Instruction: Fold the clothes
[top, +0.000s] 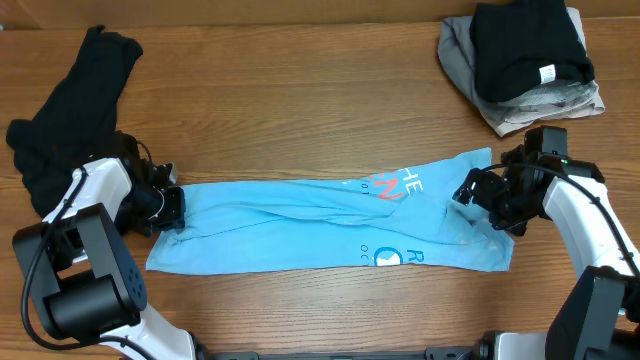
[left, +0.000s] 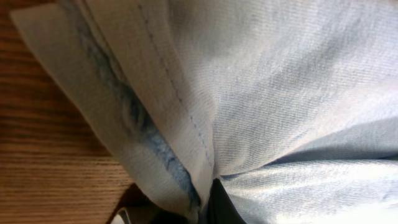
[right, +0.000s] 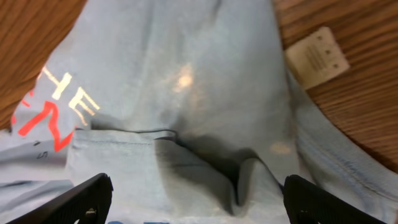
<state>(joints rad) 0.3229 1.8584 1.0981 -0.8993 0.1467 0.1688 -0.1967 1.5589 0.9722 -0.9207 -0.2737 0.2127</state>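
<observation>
Across the middle of the overhead frame we see the light blue T-shirt (top: 330, 225) lying in a long band. Our left gripper (top: 170, 210) pinches its frame-left end, and our right gripper (top: 475, 195) hangs wide-jawed over the frame-right end.

T-shirt (top: 320, 225) lies lengthwise on table (top: 300, 100). Left gripper (top: 176, 210) sits at T-shirt's left end, right gripper (top: 468, 196) over its right end. Single garment (top: 70, 100) lies behind-left of T-shirt, apart from it. Stack of garments (top: 520, 60) lies behind-right of T-shirt, one on another.
</observation>
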